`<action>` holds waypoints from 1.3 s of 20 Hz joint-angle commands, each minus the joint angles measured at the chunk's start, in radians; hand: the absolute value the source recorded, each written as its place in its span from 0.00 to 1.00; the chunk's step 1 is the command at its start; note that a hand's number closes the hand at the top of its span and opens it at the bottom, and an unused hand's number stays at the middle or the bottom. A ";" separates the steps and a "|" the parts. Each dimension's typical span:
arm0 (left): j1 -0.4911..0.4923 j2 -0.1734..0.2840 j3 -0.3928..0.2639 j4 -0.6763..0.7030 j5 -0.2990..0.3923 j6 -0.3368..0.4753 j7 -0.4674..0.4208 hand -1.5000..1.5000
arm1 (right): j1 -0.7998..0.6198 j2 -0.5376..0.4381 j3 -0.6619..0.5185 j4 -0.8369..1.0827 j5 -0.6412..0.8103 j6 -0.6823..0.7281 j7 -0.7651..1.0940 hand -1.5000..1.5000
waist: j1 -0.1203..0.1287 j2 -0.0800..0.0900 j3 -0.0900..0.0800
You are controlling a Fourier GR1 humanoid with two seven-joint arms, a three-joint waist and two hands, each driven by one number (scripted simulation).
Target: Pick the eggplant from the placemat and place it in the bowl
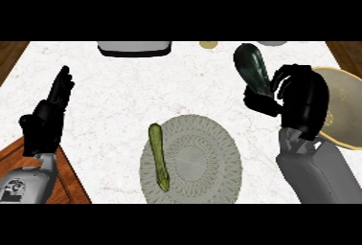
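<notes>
Fingers point(62, 86) of the left hand point(44, 122) stood straight and together, the hand resting at the table's point(106, 95) left edge. On the round placemat point(201, 162) lay a slim green vegetable point(159, 158). Further right, the right hand point(300, 103) had curled round the dark eggplant point(252, 67), lifted clear of the placemat and just beside the bowl point(346, 110). The carry looked nearly done; next the eggplant would need moving over the bowl and releasing. The hand hid the eggplant's lower end, and the bowl was cut off.

Right hand point(300, 103) raised, fingers curled in grasp; left hand point(48, 115) open, fingers up, resting at left.
</notes>
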 commanded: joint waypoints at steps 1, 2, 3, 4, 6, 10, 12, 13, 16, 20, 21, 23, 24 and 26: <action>-0.092 -0.069 -0.050 0.046 -0.067 0.056 0.048 0.50 | 0.042 -0.067 -0.123 -0.014 -0.079 -0.041 -0.090 1.00 | -0.002 0.004 0.001; -0.031 -0.042 -0.020 0.036 -0.046 0.030 -0.002 0.50 | 0.099 -0.102 -0.166 -0.018 -0.151 -0.061 -0.160 1.00 | 0.003 0.003 0.001; -0.039 0.018 0.032 -0.005 0.004 -0.028 0.034 0.50 | 0.069 -0.107 -0.195 0.033 -0.153 -0.080 -0.194 1.00 | 0.010 0.003 0.001; -0.048 0.020 0.028 -0.028 0.018 -0.038 0.062 0.50 | 0.106 -0.156 -0.215 0.101 -0.137 -0.098 -0.242 1.00 | 0.012 0.004 0.001; 0.017 -0.005 -0.001 -0.040 -0.007 -0.030 0.025 0.50 | 0.111 -0.198 -0.263 0.091 -0.151 -0.066 -0.255 1.00 | 0.009 0.002 0.000; -0.081 0.007 0.037 0.033 -0.010 -0.032 0.042 0.50 | 0.103 -0.232 -0.285 0.295 -0.134 -0.114 -0.396 1.00 | 0.009 0.007 0.001; -0.030 -0.033 -0.013 -0.027 -0.035 -0.010 0.043 0.50 | 0.063 -0.292 -0.338 0.381 -0.114 -0.085 -0.378 1.00 | 0.018 0.006 0.000; -0.040 -0.021 0.021 0.042 -0.028 -0.013 -0.008 0.50 | 0.110 -0.272 -0.335 0.437 -0.103 -0.161 -0.446 1.00 | 0.015 0.009 0.001; -0.047 -0.008 0.018 -0.044 -0.026 -0.027 0.065 0.50 | 0.079 -0.307 -0.388 0.602 -0.135 -0.206 -0.561 1.00 | 0.023 0.007 0.002; -0.020 -0.037 0.012 -0.010 -0.013 -0.043 0.011 0.50 | -0.012 -0.295 -0.460 0.876 -0.220 -0.275 -0.736 1.00 | 0.031 0.011 0.002; -0.004 -0.053 -0.013 -0.016 -0.052 -0.014 0.005 0.50 | 0.013 -0.268 -0.499 0.867 -0.310 -0.295 -0.801 1.00 | 0.028 0.010 0.003; -0.053 -0.028 0.012 -0.009 -0.028 -0.043 0.038 0.50 | -0.102 -0.311 -0.536 0.967 -0.364 -0.168 -0.795 1.00 | 0.038 0.013 0.003; 0.019 -0.024 0.010 -0.036 -0.024 -0.050 -0.010 0.50 | -0.107 -0.318 -0.560 0.976 -0.411 -0.131 -0.833 0.00 | 0.045 0.012 0.003; -0.052 -0.014 0.032 0.008 0.000 -0.073 0.002 0.50 | -0.110 -0.286 -0.595 1.057 -0.458 -0.142 -0.937 0.00 | 0.042 0.017 0.004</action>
